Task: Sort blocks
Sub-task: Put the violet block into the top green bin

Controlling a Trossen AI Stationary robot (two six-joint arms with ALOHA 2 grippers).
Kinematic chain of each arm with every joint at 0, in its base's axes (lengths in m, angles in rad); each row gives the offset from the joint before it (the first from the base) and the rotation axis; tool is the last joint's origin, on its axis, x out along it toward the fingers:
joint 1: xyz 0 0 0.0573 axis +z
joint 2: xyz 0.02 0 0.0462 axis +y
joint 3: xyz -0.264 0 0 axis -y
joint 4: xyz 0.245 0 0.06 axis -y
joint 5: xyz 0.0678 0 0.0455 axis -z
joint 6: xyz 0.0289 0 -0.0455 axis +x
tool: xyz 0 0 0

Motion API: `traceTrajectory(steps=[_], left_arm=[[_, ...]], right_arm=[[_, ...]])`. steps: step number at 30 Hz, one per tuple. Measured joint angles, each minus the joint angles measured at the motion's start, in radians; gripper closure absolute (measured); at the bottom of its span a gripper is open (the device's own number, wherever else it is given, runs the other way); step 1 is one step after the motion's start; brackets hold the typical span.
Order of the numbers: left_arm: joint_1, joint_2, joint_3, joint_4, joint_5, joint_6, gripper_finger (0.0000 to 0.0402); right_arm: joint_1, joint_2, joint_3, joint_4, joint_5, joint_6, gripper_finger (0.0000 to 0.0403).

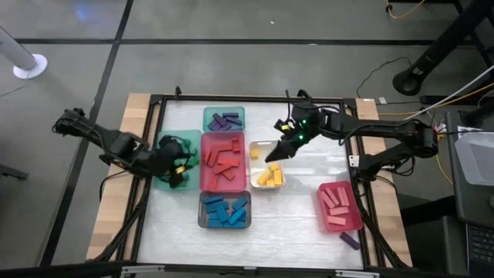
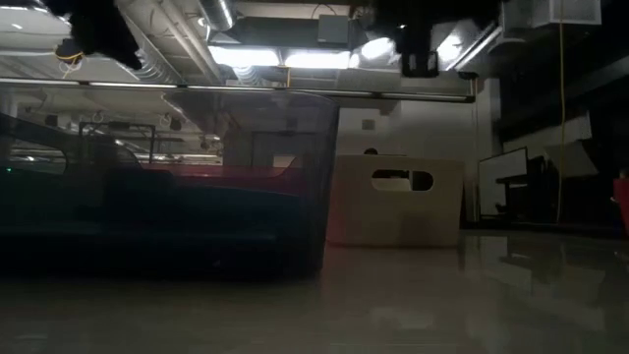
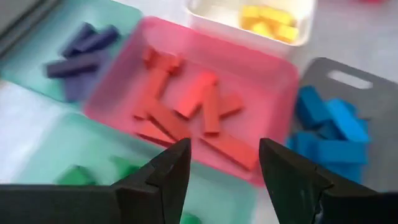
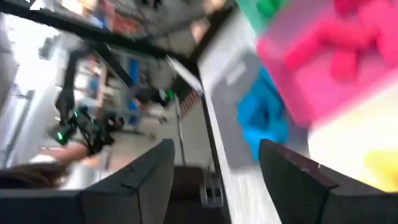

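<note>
1. Most of the sorting looks done to me: the blocks lie grouped by colour in shallow trays on the worktop (image 1: pixel 301 232).
2. Purple bars (image 1: pixel 224 120) fill the teal tray (image 1: pixel 208 113) at the far side. Red bars (image 1: pixel 224 161) crowd the red tray (image 1: pixel 205 182) in the middle. Blue pieces (image 1: pixel 225 211) sit in the grey tray (image 1: pixel 202 221) nearest the front edge.
3. Yellow pieces (image 1: pixel 268 176) lie in the white tray (image 1: pixel 255 186), and pink bars (image 1: pixel 336 199) in the pink tray (image 1: pixel 349 224) on my right side.
4. My left gripper (image 1: pixel 179 164) hovers over the green tray (image 1: pixel 164 142), fingers spread and empty. Green blocks (image 3: pixel 78 175) show below them in the left wrist view.
5. My right gripper (image 1: pixel 274 154) hangs above the white tray, high over the yellow pile. Its fingers stand apart with nothing between them.
6. What I judge is left: one dark purple block (image 1: pixel 350 240) lies loose on the worktop just beside the pink tray, outside any tray.
7. The pieces are solid, matte, hard-edged bars and cubes; the trays are thin, smooth plastic with rounded corners, some faintly translucent. The worktop is pale and slightly glossy.
</note>
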Motion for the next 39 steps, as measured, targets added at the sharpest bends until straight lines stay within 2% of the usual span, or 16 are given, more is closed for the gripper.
traceTrajectory(steps=[3, 5, 9, 12, 21, 26, 32, 39], left_arm=[[-0.067, -0.087, -0.145, 0.193, -0.007, -0.016, 0.0224], [-0.09, -0.119, -0.238, 0.381, -0.007, 0.015, 0.0224], [-0.106, -0.13, -0.372, 0.745, 0.007, 0.175, 0.0224], [-0.105, -0.127, -0.415, 0.89, 0.007, 0.295, 0.0224], [-0.074, -0.127, -0.418, 0.893, 0.007, 0.334, 0.0224], [-0.058, -0.127, -0.418, 0.892, 0.007, 0.351, 0.0224], [-0.044, -0.127, -0.418, 0.892, 0.007, 0.364, 0.0224], [-0.044, -0.127, -0.418, 0.892, 0.007, 0.365, 0.0224]], right_arm=[[0.054, -0.014, 0.074, -0.226, 0.023, 0.0, 0.0176], [0.111, -0.019, 0.134, -0.407, 0.087, 0.01, 0.0178], [0.277, -0.021, 0.237, -0.715, 0.25, 0.112, 0.0178], [0.429, -0.021, 0.277, -0.826, 0.332, 0.276, 0.0178], [0.909, 0.045, 0.282, -0.839, 0.38, 0.83, 0.0178], [1.101, 0.127, 0.282, -0.84, 0.379, 1.036, 0.0178], [1.228, 0.242, 0.282, -0.841, 0.379, 1.153, 0.0178], [1.276, 0.367, 0.282, -0.883, 0.372, 1.139, 0.0178]])
